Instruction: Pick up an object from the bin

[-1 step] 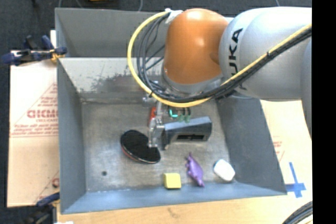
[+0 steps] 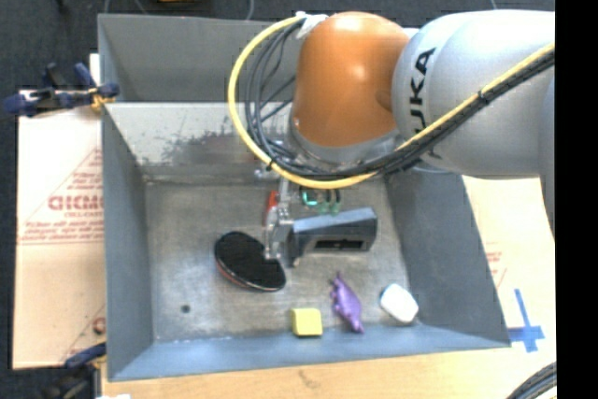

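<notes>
Orange-capped arm [image 2: 467, 98] lettered KUKA, hand [image 2: 277, 249] over black disc [image 2: 239, 257]

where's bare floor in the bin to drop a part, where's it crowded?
Bare floor: the left strip between the bin wall and the black disc, down to the front-left corner. A smaller patch right of the grey box. Crowded: yellow block, purple toy and white lump along the front; the pincer at centre.

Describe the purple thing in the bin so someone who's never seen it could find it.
In the grey bin, three small things line the floor's lower edge. The purple toy is the middle one, between a yellow cube and a white lump. It alone is purple, slim and knobbly.
</notes>
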Controlling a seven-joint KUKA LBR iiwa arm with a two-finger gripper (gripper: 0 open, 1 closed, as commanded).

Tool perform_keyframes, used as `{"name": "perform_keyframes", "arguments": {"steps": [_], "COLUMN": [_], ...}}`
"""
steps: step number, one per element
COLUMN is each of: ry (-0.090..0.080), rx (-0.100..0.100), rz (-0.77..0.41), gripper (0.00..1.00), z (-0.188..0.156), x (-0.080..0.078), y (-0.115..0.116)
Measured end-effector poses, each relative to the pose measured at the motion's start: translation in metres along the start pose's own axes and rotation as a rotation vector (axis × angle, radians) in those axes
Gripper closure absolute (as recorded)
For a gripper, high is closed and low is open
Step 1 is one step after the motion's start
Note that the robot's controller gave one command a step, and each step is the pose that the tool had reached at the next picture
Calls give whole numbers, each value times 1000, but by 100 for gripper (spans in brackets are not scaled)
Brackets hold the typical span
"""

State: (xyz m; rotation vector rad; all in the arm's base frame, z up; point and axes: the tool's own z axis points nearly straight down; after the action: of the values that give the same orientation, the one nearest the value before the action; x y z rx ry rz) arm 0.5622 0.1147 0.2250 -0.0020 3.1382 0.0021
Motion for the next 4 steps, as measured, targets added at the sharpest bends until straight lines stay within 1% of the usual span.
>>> {"name": "perform_keyframes", "arguments": {"steps": [1,2,3,4], "ry": [-7,2,-6,9], "rx": [-1,-1,2,2], "rz": [27,53,11,-113], "gripper": [0,0,0,0], "z": [42,77,115,135], "x": [15,-7,20,40], "y": [6,-28,-39,-27]}}
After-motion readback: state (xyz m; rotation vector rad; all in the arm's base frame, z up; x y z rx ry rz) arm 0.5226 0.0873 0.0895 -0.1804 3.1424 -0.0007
